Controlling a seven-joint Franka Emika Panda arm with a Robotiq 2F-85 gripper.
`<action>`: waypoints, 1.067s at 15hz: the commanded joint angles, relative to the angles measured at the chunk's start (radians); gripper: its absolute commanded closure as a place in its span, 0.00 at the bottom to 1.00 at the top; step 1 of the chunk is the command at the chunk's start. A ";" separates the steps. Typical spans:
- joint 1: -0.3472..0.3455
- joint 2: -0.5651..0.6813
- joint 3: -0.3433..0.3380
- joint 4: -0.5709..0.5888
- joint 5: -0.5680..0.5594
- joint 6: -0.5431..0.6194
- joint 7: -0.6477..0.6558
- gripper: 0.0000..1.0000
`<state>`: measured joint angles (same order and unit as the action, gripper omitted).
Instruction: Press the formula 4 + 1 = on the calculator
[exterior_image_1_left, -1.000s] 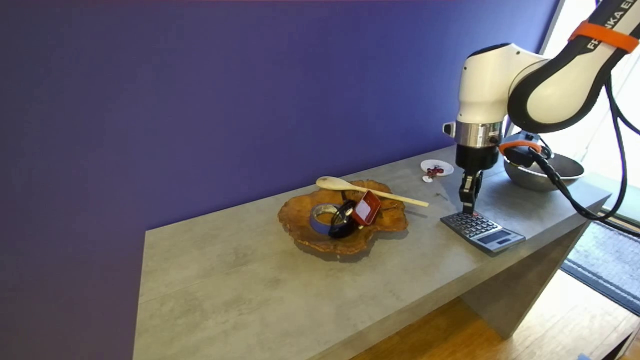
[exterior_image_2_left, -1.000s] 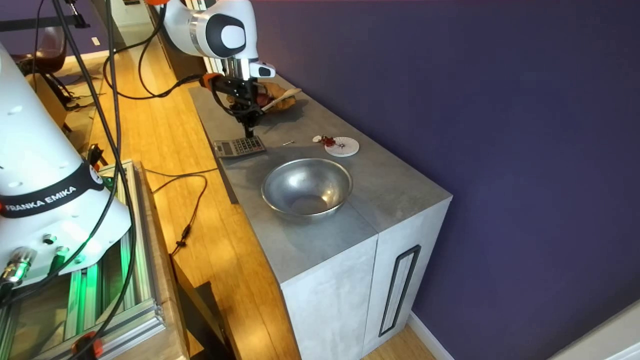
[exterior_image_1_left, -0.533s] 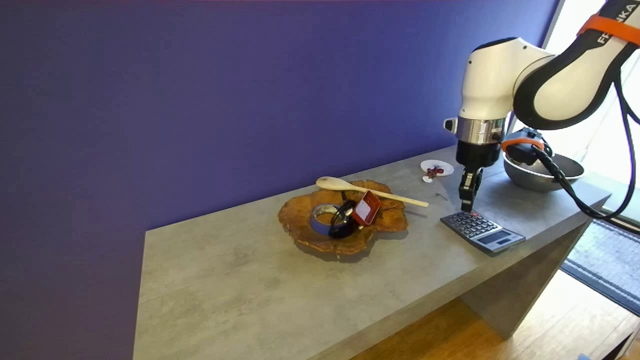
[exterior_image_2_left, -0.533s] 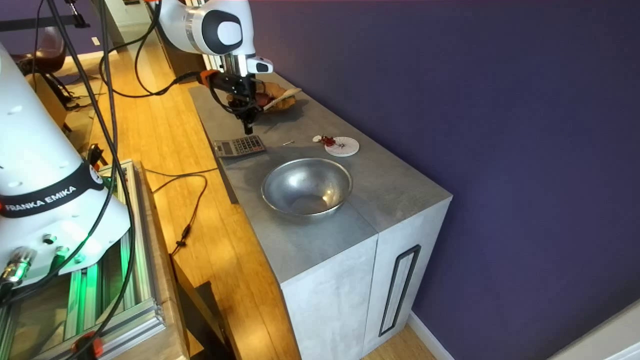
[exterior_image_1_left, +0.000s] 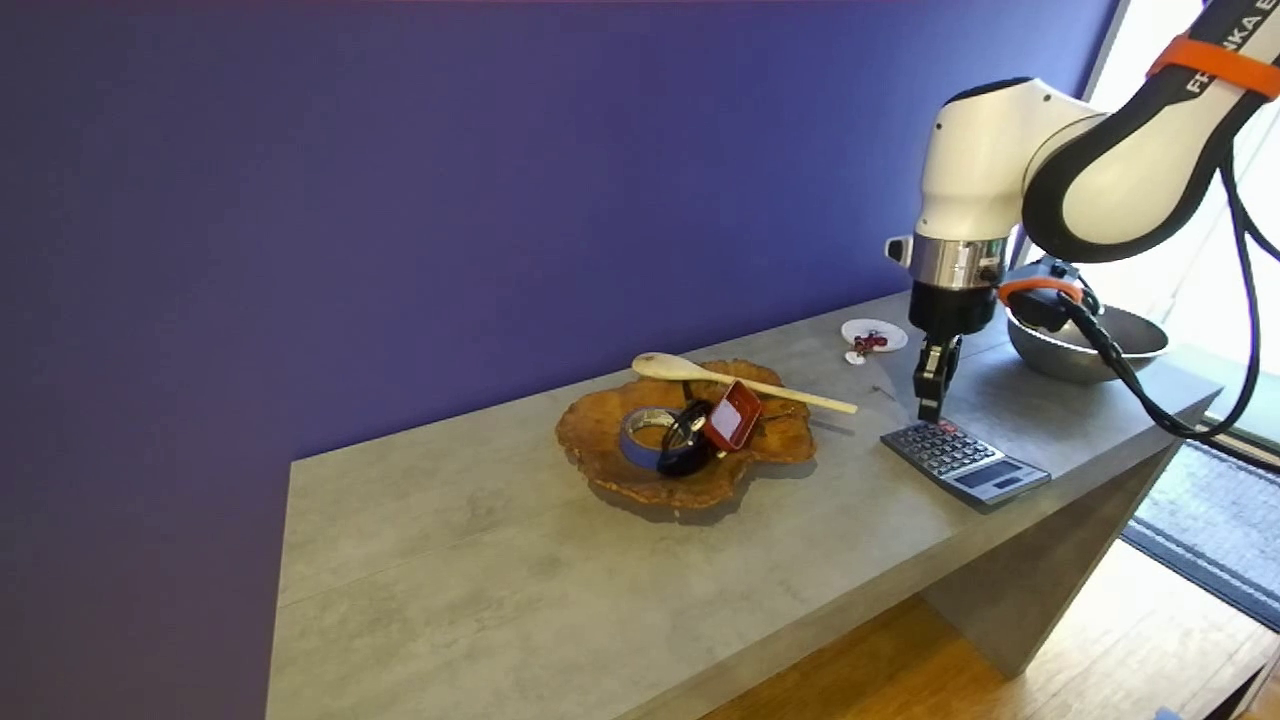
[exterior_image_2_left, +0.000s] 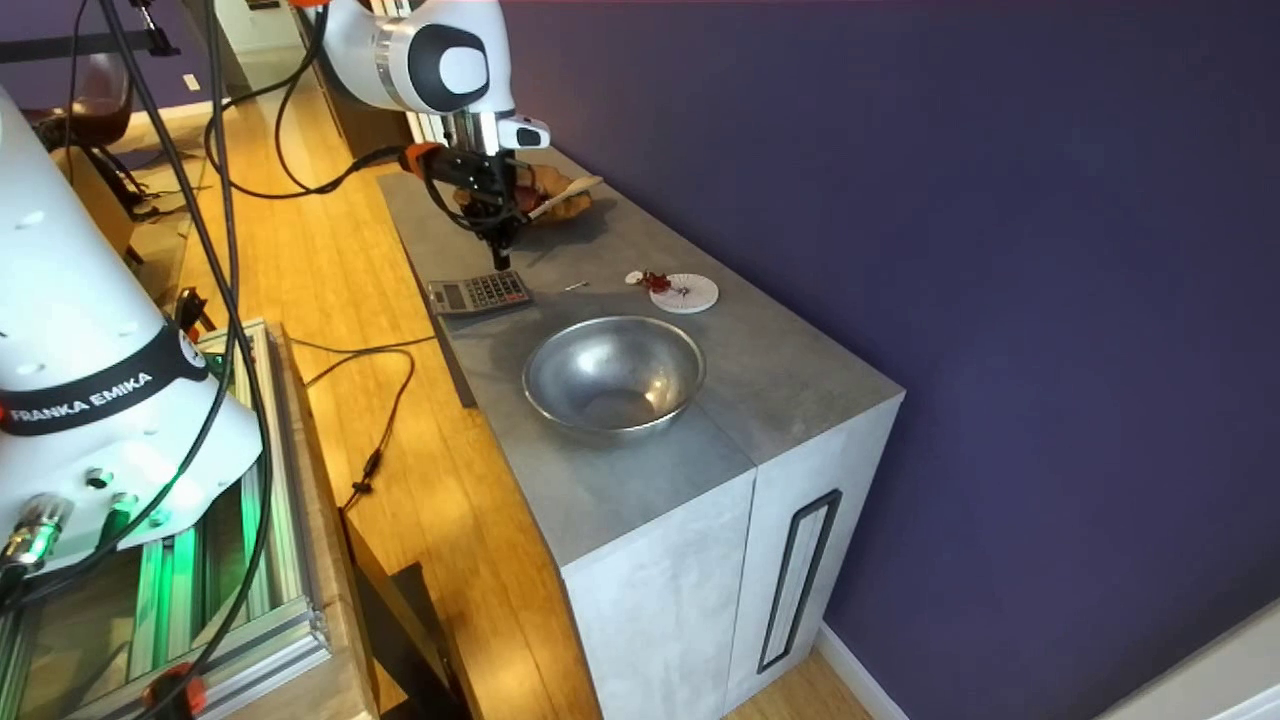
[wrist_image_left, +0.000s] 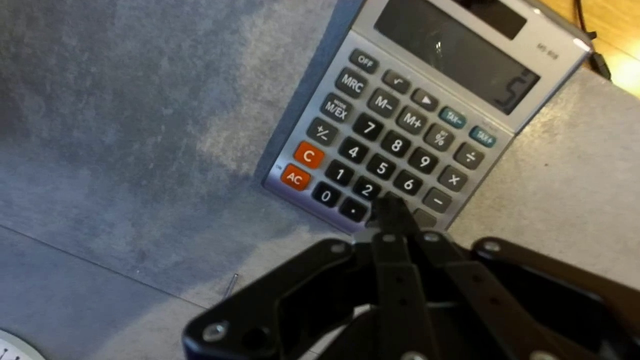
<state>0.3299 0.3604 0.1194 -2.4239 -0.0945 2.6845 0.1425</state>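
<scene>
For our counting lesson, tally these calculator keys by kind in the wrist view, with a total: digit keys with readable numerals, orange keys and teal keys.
Readable digit keys: 9
Orange keys: 2
Teal keys: 2
Total on the calculator: 13

"Where's the black tool (exterior_image_2_left: 502, 263)?"
"Pointing down at the flat grey rectangular calculator (exterior_image_2_left: 480, 293), keyed end; contact unclear."
"And the round silver metal bowl (exterior_image_2_left: 612, 372)?"
"Near the calculator, on the grey counter (exterior_image_2_left: 640, 490)."
</scene>
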 joint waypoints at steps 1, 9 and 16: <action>-0.009 0.038 -0.001 0.030 -0.032 0.012 -0.005 1.00; 0.003 0.084 -0.013 0.069 -0.061 -0.010 -0.017 1.00; 0.008 0.105 -0.020 0.090 -0.084 -0.009 -0.018 1.00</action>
<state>0.3307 0.4483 0.1100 -2.3592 -0.1439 2.6848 0.1222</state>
